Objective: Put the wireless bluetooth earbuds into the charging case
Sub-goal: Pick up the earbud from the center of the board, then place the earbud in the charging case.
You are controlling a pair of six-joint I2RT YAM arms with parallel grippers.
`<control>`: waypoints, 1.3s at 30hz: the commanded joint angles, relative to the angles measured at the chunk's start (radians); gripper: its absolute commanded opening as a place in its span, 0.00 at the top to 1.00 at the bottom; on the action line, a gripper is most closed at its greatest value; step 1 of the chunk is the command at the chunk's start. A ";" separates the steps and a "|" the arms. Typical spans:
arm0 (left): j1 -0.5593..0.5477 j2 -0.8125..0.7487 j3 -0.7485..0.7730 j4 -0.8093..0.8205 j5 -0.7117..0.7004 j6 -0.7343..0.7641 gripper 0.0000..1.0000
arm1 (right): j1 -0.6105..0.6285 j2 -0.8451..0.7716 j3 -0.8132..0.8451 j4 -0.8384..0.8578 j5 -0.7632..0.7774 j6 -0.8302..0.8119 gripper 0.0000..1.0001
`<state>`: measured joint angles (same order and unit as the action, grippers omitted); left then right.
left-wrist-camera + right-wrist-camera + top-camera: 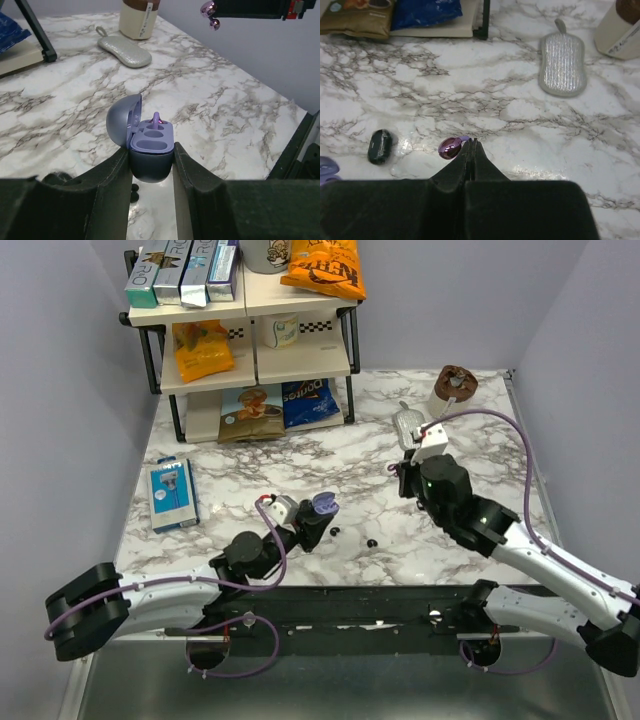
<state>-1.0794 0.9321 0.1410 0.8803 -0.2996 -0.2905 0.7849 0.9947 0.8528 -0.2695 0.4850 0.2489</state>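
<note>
On shelf: Doritos bag; L gripper holds case, R gripper purple bud.

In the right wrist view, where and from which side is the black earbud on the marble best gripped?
Probably across its narrow middle, from straight above: the black earbud lies flat, oblong and low on the table, sides free.

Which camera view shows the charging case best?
Left wrist: the charging case sits open between the jaws, sockets visible. Top external shows it small; right wrist catches only a sliver at its left edge.
</note>
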 commanded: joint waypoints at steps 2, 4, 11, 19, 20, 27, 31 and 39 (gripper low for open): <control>0.050 0.128 0.089 0.224 0.201 0.024 1.00 | 0.131 -0.096 -0.024 0.053 0.203 -0.148 0.99; 0.061 0.206 0.129 0.276 0.247 0.024 1.00 | 0.178 -0.106 -0.031 0.061 0.248 -0.166 0.99; 0.095 0.415 0.238 0.503 0.431 0.001 1.00 | 0.278 -0.134 -0.057 0.182 0.484 -0.275 0.99; 0.142 0.484 0.289 0.559 0.568 -0.013 1.00 | 0.330 -0.188 -0.061 0.262 0.532 -0.345 0.99; 0.148 0.487 0.293 0.557 0.586 -0.013 1.00 | 0.338 -0.194 -0.060 0.262 0.515 -0.352 0.99; 0.170 0.458 0.446 0.248 0.654 -0.009 1.00 | 0.355 -0.226 -0.077 0.343 0.389 -0.460 0.99; 0.170 0.432 0.489 0.122 0.680 -0.007 1.00 | 0.367 -0.205 -0.081 0.407 0.429 -0.580 0.99; 0.170 0.421 0.580 -0.107 0.726 0.025 1.00 | 0.395 -0.169 -0.077 0.564 0.431 -0.746 0.99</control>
<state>-0.9112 1.3705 0.6621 0.9333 0.3683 -0.2985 1.1606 0.8165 0.7818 0.1753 0.9085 -0.3767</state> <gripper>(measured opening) 0.412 0.011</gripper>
